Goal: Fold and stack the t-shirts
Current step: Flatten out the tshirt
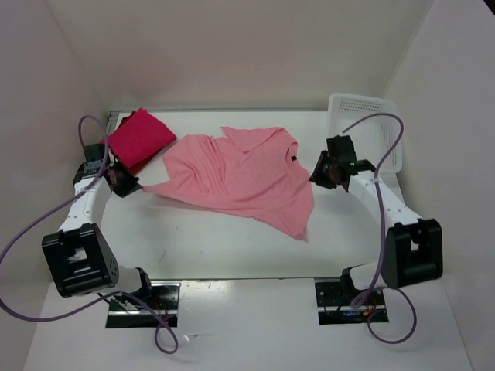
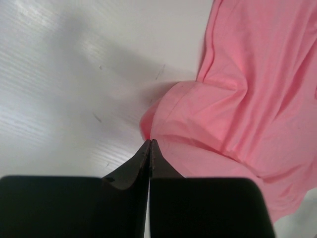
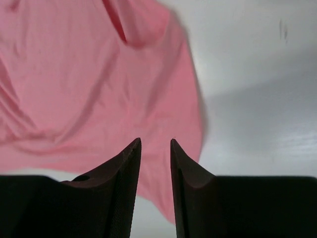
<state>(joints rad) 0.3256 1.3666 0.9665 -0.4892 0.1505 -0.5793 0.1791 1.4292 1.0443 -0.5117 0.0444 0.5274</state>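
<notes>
Gripping the shirt (image 1: 240, 174) apparently by its hem, the left tool (image 2: 150, 143) is closed; the right tool (image 3: 155, 141) (empty) is about a quarter open.

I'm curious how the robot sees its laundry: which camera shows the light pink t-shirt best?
The top external view: the light pink t-shirt lies whole in view on the table. Each wrist view shows only a rumpled part of it.

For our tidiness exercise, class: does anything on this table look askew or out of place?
Yes. The pink shirt lies rumpled and slanted across the middle of the table, with one hem corner stretched out toward the shut left claw. The red shirt at the back left looks neatly folded by comparison.
</notes>
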